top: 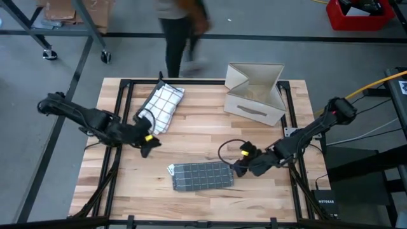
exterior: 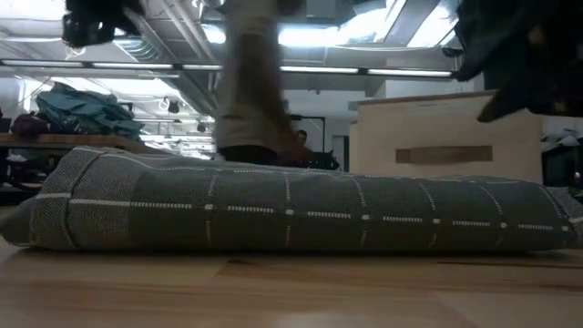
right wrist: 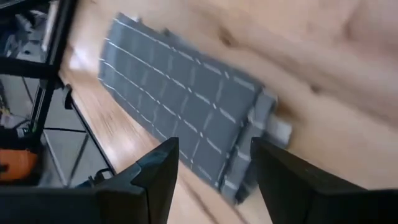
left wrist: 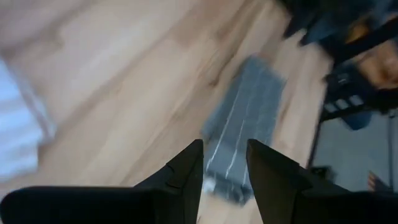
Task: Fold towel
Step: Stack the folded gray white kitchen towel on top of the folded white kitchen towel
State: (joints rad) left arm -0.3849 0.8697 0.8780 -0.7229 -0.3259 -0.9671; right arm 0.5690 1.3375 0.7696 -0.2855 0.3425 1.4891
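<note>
A folded grey towel [top: 202, 175] with a white grid lies flat near the table's front edge, also in the low view [exterior: 291, 210]. My right gripper [top: 240, 166] hovers open just off the grey towel's right end; its wrist view shows the towel [right wrist: 180, 93] beyond the spread fingers [right wrist: 214, 180], nothing between them. My left gripper [top: 147, 147] stands open over bare wood left of the grey towel [left wrist: 245, 118], its fingers [left wrist: 225, 168] apart and empty. A white checked towel [top: 162, 107] lies folded at the far left.
An open cardboard box [top: 255, 92] stands at the far right of the table. A person [top: 178, 32] walks past beyond the far edge. Bare wood lies between the two towels. Black frame rails [top: 121, 114] run along the table's sides.
</note>
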